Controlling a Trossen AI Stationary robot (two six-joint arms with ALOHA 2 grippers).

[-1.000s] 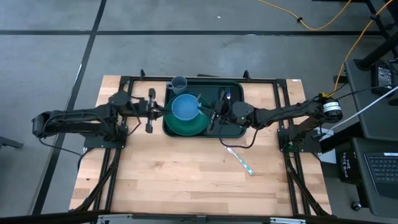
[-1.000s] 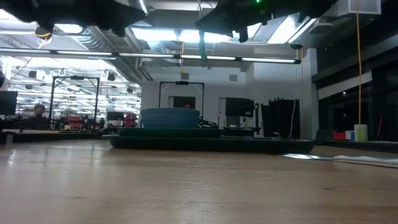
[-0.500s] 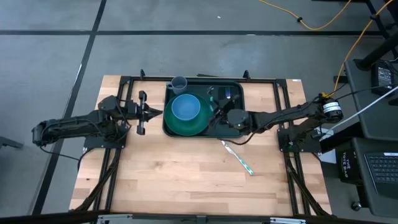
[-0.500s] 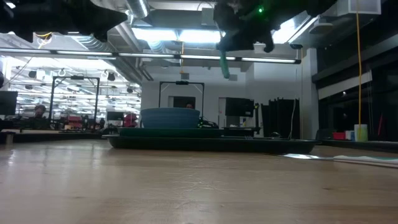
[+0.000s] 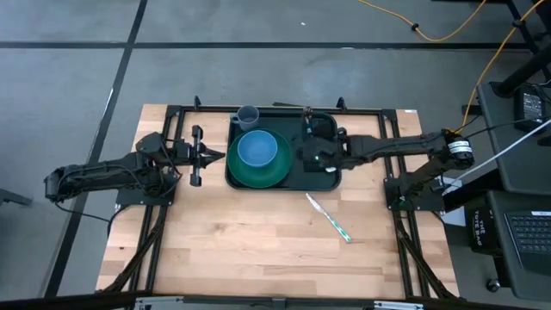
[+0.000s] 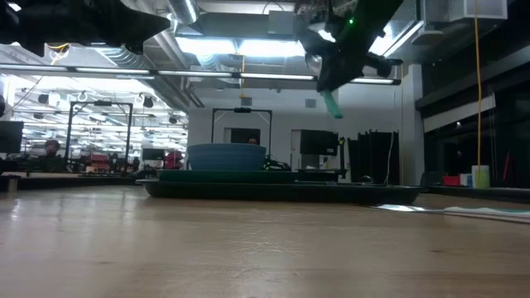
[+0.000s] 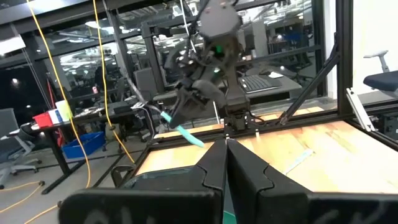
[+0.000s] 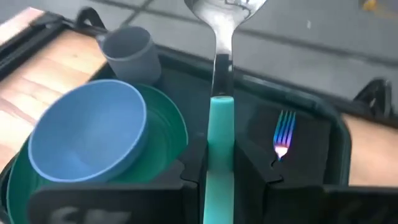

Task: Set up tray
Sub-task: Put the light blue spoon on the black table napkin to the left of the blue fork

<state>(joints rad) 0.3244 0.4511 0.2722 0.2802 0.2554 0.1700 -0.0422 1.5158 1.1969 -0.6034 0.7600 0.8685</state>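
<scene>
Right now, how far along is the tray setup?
Done: green plate, blue bowl, grey cup and fork sit on the tray. In hand: the right gripper holds a spoon above it. Left: the knife lies on the table. The left gripper waits shut beside the tray.

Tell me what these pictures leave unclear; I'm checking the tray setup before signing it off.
- Fork handle: right wrist view, behind the right gripper; high view, under the arm.
- Tray contents: low view is edge-on, so only the rim and bowl top show.
- Utensil on the table: high view, too small to identify.
- Left gripper: nothing visible between its shut fingers.
</scene>
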